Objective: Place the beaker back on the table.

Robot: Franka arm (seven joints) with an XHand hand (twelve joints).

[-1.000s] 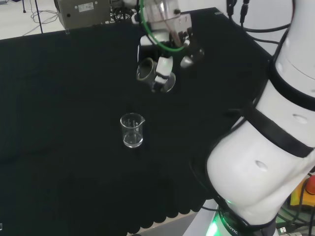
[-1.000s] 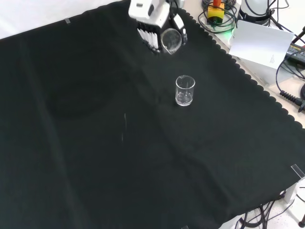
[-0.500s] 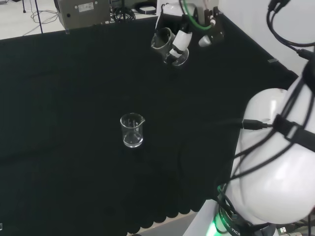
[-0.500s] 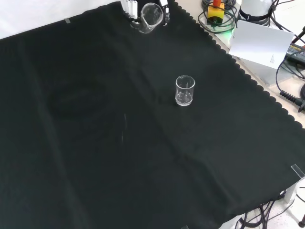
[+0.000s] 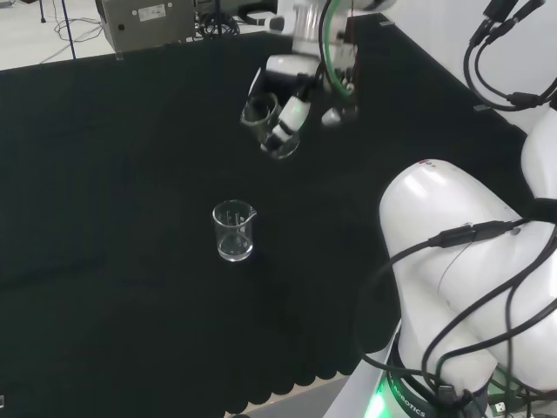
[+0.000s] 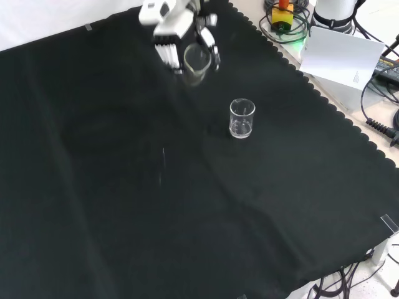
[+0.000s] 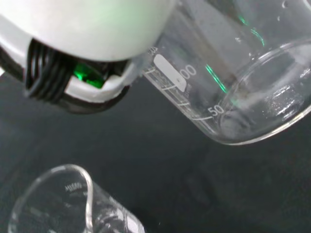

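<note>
The hand [image 5: 300,83] hangs above the cloth, its fingers curled round a clear glass beaker [image 5: 266,124] that is tilted, mouth toward the head view's left. In the front view the hand [image 6: 169,28] holds the same held beaker [image 6: 196,63] near the top of the cloth. Up close in the wrist view, the held beaker [image 7: 228,77] shows printed marks and looks empty. A second clear beaker [image 5: 234,231] stands upright on the cloth, apart from the hand, also seen as the standing beaker [image 6: 242,118] in the front view and, by its rim, the standing beaker [image 7: 63,204] in the wrist view.
The black cloth [image 6: 124,187] covers the bench, with a scalloped edge at the front view's right. Cables, a white card [image 6: 340,56] and equipment lie beyond that edge. A grey box [image 5: 144,22] sits past the cloth's far edge in the head view.
The hand with the tilted beaker swung up and away from the standing beaker, then came back down and to the head view's left. The arm's links shifted. The standing beaker stayed put.
</note>
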